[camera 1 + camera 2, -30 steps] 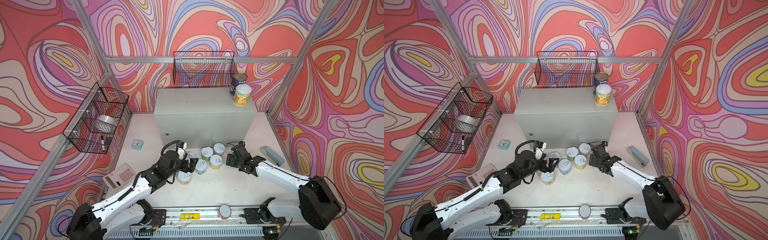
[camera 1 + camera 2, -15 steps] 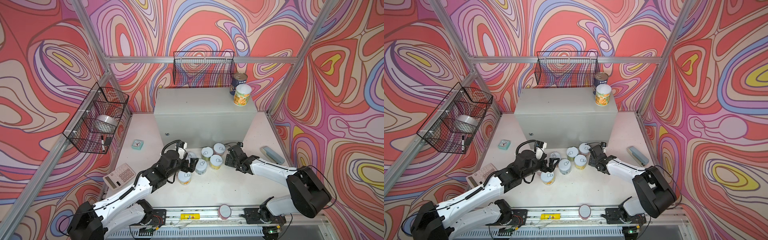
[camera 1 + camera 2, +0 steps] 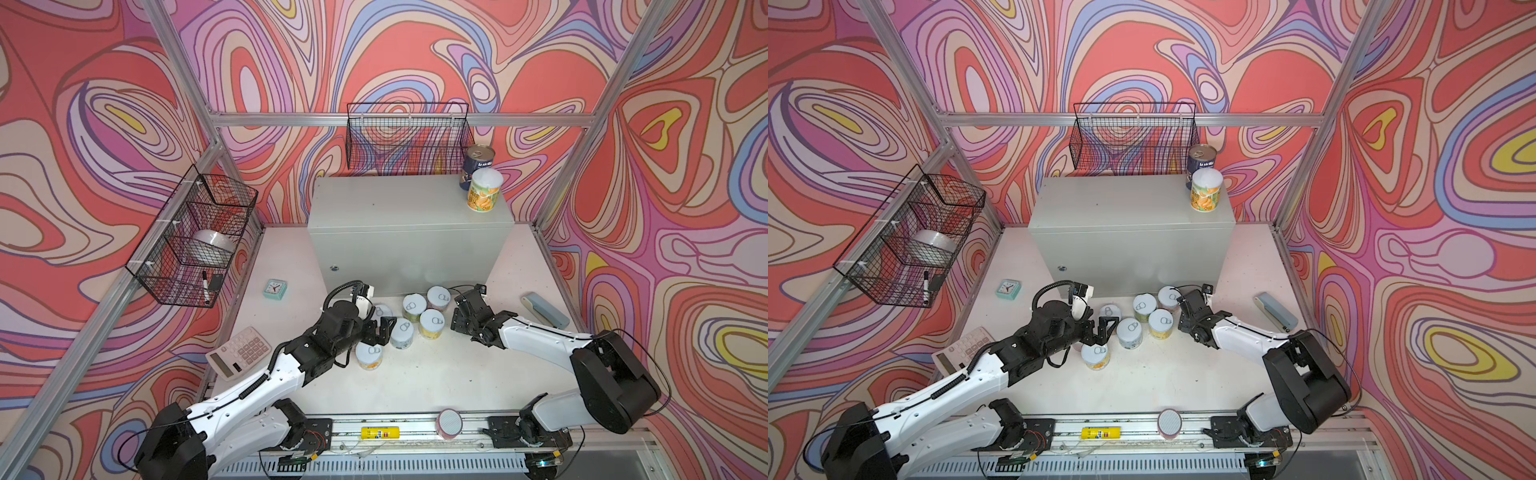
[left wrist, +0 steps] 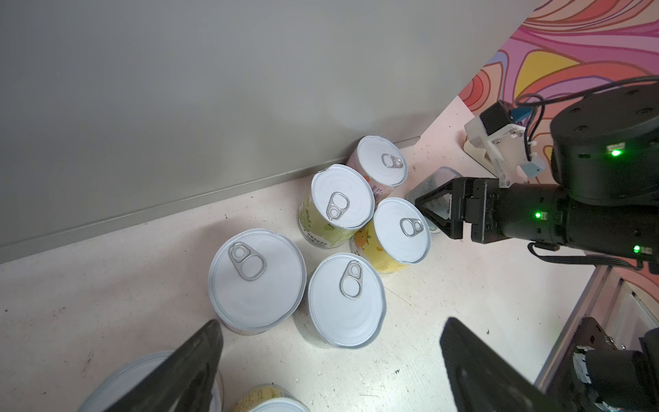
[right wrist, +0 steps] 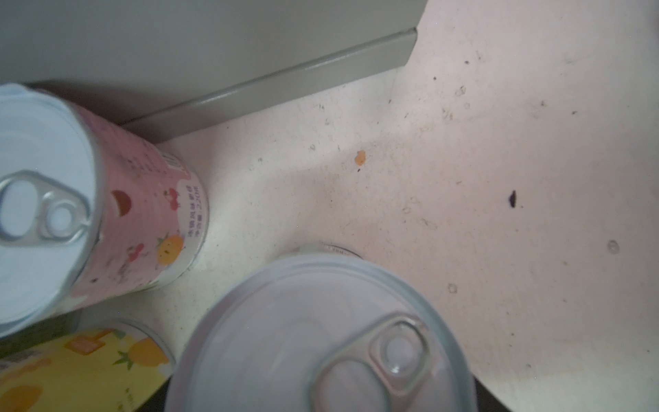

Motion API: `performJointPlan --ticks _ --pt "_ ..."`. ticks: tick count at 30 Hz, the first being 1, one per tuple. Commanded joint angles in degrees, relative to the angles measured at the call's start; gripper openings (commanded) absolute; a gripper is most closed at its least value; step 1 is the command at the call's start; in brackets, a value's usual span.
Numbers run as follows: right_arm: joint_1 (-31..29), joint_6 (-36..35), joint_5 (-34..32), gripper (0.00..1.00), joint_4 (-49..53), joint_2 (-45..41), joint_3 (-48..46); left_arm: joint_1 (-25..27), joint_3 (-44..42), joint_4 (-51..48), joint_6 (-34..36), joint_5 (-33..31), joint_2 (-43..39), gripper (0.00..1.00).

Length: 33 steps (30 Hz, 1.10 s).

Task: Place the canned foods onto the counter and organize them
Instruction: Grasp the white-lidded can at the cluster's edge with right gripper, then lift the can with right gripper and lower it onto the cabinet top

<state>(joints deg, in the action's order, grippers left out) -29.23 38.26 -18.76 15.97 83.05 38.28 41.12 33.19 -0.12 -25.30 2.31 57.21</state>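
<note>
Two canned foods stand on the grey counter (image 3: 407,208) at its back right: a dark-blue one (image 3: 478,164) and an orange-fruit one (image 3: 484,189). Several white-lidded cans cluster on the table before the counter, among them a pink one (image 3: 439,297) and a yellow one (image 3: 432,323). My right gripper (image 3: 462,320) is shut on a can (image 5: 321,339) at the cluster's right edge; the gripper hides that can in both top views. My left gripper (image 3: 379,329) hangs open over the cluster's left side, with nothing held between its fingers (image 4: 192,356).
A calculator (image 3: 241,353) and a teal clock (image 3: 274,289) lie on the left of the table, and a grey stapler-like item (image 3: 544,309) on the right. A pink roll (image 3: 449,423) and a yellow tube (image 3: 380,432) rest on the front rail. Wire baskets (image 3: 195,237) hang on the walls.
My right gripper has slid a little left toward the cluster and closed on a can, its elbow swinging inward. The left arm has stayed about where it was.
</note>
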Motion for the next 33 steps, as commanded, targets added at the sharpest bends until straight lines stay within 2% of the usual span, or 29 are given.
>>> performJointPlan --ticks 1,4,5,7,8,14,20,26,33 --pt "-0.2 0.5 -0.4 0.59 -0.6 0.5 0.2 -0.4 -0.3 1.0 0.1 -0.6 1.1 0.96" --pt "-0.2 0.5 -0.2 0.47 -0.6 -0.1 0.0 -0.4 -0.2 1.0 0.1 -0.6 1.2 0.96" --pt "-0.2 0.5 -0.1 0.38 -0.5 -0.3 -0.1 -0.4 -0.2 1.0 0.1 -0.7 1.1 0.96" --pt "-0.2 0.5 -0.3 0.05 -0.1 -0.5 0.1 -0.4 -0.2 0.8 0.4 -0.9 0.9 0.96" --pt "-0.2 0.5 -0.2 0.00 0.1 -0.5 0.2 -0.4 -0.2 0.8 0.4 -1.0 0.8 0.96" --pt "-0.5 -0.3 0.6 0.00 5.0 -2.5 2.2 -0.4 0.7 -0.1 0.9 -1.2 0.6 0.96" --pt "-1.9 -1.4 -0.3 0.00 19.4 -12.3 9.3 -0.7 2.2 -1.7 1.9 -1.2 -0.5 0.96" --pt "-4.4 -3.5 2.9 0.00 32.8 -18.1 23.7 -1.8 5.8 -4.3 3.3 -0.2 0.0 0.96" --pt "-9.8 -8.9 3.5 0.00 42.2 -13.7 48.4 -2.7 9.8 -7.0 4.7 0.0 0.5 0.96"
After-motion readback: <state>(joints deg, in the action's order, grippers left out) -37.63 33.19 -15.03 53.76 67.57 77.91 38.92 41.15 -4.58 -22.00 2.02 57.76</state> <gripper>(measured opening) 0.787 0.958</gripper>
